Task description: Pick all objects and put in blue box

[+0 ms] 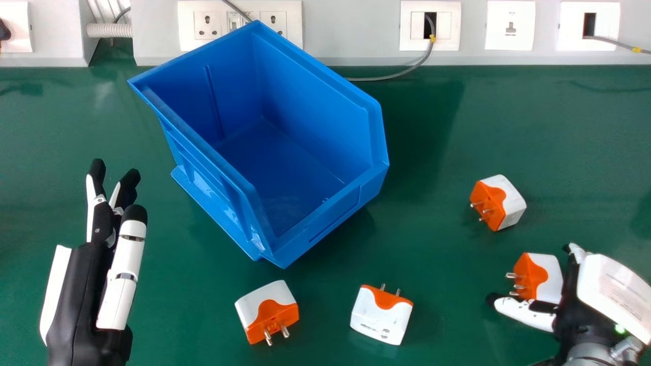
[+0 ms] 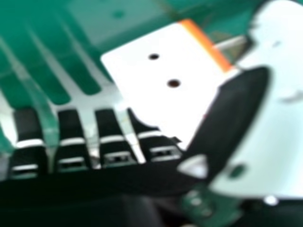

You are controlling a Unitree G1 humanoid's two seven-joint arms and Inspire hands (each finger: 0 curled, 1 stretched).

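Head view: low at the right, a white-and-orange plug adapter (image 1: 550,279) lies on its side at the right robot hand (image 1: 613,290), in the space beside its thumb (image 1: 524,311), metal pins facing left. How far that robot hand is open, and whether it has a real hold on the adapter, I cannot tell. The right hand view shows the same adapter up against the thumb, with two dark round holes in its white face and an orange strip along one edge — a pin sticks out past the strip.

Just beyond it, toward the wall, a second adapter (image 1: 512,203) sits tilted, pins also to the left. Nearer the middle of the front, a third adapter (image 1: 379,317) has its pins toward the wall, while left of that a fourth adapter (image 1: 259,302) points its pins toward the near edge.

Between these and the wall, the blue box (image 1: 229,173) stands at an angle, open at the top. Over at the left, the left robot hand (image 1: 84,295) is open, fingers extended, holding nothing — well apart from the adapters. All of it is on the green counter (image 1: 442,264), with white sockets (image 1: 509,40) and a grey cable (image 1: 386,78) behind.
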